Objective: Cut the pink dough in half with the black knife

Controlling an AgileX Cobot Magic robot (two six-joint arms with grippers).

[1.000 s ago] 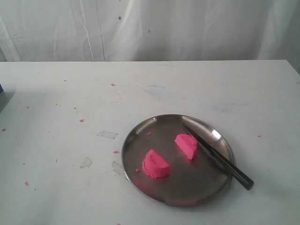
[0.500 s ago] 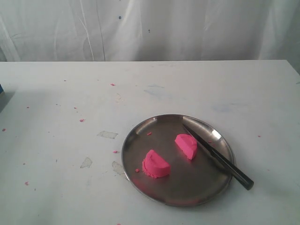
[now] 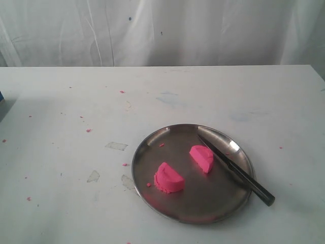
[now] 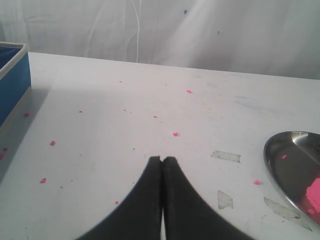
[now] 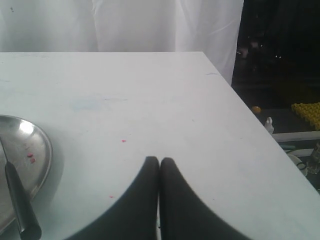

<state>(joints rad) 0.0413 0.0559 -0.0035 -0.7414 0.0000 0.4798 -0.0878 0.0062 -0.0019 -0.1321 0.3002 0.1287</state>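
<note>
White bench point(image 3: 61, 117) takes up most of the room, w/ a white cloth point(image 3: 162, 30) hanging behind its far edge. A blue box point(image 4: 10, 80) sits at the far left edge, seen from the left wrist cam.

Steel plate point(image 3: 203, 201) sits right of centre, toward the near edge.

Both arms show only thru their own wrist cams. Left claw point(image 4: 161, 160) is held low over bare bench to the left of the plate, tips aimed toward the cloth, fingers pressed together w/ nothing btwn them. Right claw point(image 5: 159, 160) is in the same pose on the plate's right side: low, level, fingers pinched together on nothing. Neither touches plate or tool.

Black knife point(image 3: 236, 172) lies diagonally on the plate's right part, tip toward the far rim, handle poking out over the near-right rim.

Pink dough point(image 3: 169, 178) is on the plate in 2 half-round pieces, apart from each other: one near the middle-left, the other point(image 3: 202, 157) just beside the blade; can't tell if it touches.

Clear tape patches point(image 3: 116, 146) and tiny pink crumbs point(image 3: 88, 130) dot the bench left of the plate.
</note>
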